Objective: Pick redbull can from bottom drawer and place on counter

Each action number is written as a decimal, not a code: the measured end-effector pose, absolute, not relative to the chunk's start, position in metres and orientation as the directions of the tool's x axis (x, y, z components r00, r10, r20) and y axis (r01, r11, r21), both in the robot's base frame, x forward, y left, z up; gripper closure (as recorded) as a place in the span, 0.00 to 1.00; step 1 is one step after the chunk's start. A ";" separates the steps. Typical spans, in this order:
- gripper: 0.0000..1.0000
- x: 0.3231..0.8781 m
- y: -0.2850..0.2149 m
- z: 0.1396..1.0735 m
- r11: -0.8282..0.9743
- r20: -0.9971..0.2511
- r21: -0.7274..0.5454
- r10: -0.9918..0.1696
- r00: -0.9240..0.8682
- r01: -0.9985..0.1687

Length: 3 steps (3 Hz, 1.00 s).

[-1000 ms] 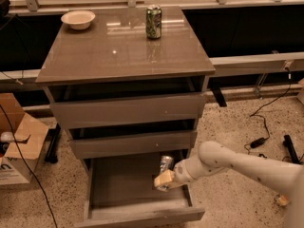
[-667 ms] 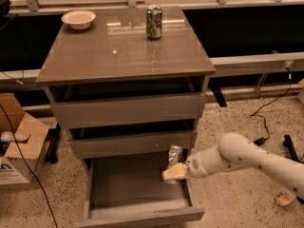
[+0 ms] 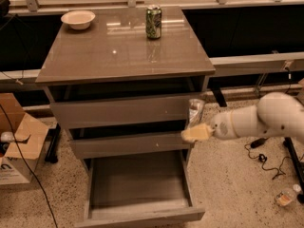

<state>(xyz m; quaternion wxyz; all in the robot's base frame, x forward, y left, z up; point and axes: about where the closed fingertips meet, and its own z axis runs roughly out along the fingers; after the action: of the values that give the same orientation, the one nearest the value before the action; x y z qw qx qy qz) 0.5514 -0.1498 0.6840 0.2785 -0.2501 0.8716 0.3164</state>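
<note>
My gripper (image 3: pixel 195 130) reaches in from the right on a white arm and is shut on the redbull can (image 3: pixel 195 111), a slim silvery can held upright in front of the cabinet's right side, level with the upper drawers. The bottom drawer (image 3: pixel 137 212) stands pulled open below it, its wide box showing nothing inside. The counter (image 3: pixel 118 51) is the glossy grey-brown top above the can.
A green-patterned can (image 3: pixel 153 22) and a white bowl (image 3: pixel 78 19) stand at the back of the counter. A cardboard box (image 3: pixel 16 148) sits on the speckled floor at left. Cables (image 3: pixel 259 153) and a small bottle (image 3: pixel 286 196) lie on the floor at right.
The gripper has lifted the can up out of the bottom drawer and moved it to the right, from drawer level to the height of the upper drawers.
</note>
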 end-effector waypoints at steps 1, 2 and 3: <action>1.00 0.613 -0.168 0.814 0.703 -0.777 0.271 -0.243 -0.580 -0.657; 1.00 0.621 -0.177 0.829 0.713 -0.796 0.261 -0.222 -0.563 -0.651; 1.00 0.620 -0.176 0.828 0.712 -0.795 0.261 -0.224 -0.563 -0.652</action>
<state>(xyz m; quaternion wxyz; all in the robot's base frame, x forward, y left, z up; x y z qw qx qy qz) 0.6203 -0.1759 0.8275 0.3878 -0.2607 0.8400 0.2758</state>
